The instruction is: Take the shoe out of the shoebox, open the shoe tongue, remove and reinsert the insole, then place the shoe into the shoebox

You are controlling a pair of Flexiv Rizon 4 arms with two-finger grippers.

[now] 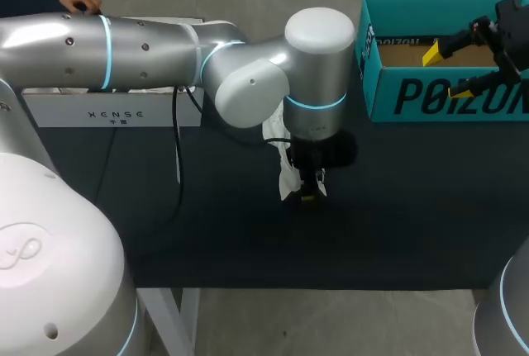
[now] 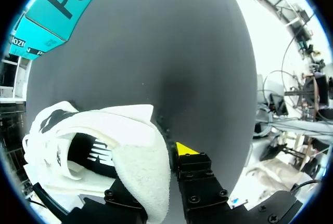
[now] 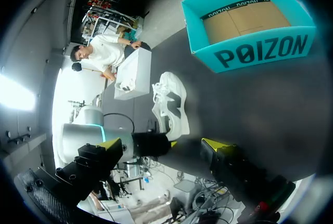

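White shoe (image 2: 130, 130) on dark bench (image 1: 413, 207), pinched by left tool (image 1: 312, 194).
Wide-open right tool (image 1: 448, 73) hangs by teal shoebox (image 1: 413, 102).

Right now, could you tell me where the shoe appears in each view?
Head view: shoe at centre, beside the left gripper, mostly hidden.
Left wrist view: shoe in the left gripper, spreading to one side.
Right wrist view: shoe ahead of the right gripper, on the table.
Shared landmark: the teal box.
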